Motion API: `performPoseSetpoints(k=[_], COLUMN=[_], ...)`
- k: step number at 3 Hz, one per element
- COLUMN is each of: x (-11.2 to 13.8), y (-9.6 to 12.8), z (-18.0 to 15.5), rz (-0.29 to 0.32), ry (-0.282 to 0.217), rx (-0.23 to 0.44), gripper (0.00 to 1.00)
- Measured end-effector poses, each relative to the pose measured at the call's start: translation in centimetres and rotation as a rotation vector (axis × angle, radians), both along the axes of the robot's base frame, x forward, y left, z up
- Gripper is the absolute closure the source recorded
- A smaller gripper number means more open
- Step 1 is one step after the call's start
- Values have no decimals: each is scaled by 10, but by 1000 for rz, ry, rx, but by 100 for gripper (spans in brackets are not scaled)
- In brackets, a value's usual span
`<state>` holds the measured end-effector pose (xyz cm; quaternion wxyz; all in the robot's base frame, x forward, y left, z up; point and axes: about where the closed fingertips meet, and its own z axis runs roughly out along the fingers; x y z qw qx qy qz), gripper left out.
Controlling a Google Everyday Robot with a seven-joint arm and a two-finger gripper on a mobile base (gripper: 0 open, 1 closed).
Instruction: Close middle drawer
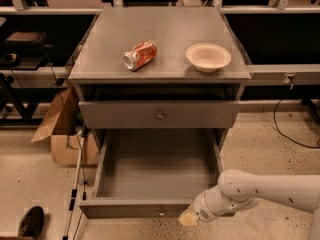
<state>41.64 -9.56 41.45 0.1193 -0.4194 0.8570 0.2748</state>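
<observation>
The middle drawer [157,171] is a grey, deep rectangular tray pulled far out of the cabinet, and nothing lies in it. Its flat front [135,209] runs along the bottom of the view. My gripper [189,219] is at the right part of that front, right against its outer face, with the white arm reaching in from the right. A yellowish tip shows at the gripper's end. The drawer's knob is barely visible near the gripper.
Above, a shut grey drawer front [160,115] carries a small round knob. On the cabinet top [100,59] lie a crushed red can [140,55] and a beige bowl [208,57]. A cardboard box [62,134] stands at the left, a shoe [31,222] at bottom left.
</observation>
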Motion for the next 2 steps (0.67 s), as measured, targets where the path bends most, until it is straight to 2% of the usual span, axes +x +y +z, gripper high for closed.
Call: performPoseSetpoints(k=[1,2], x=[-8,-8], y=[8,9], z=[-5,-21], rz=[-30,-62], ry=[24,89], rx=[8,9], gripper=[100,100])
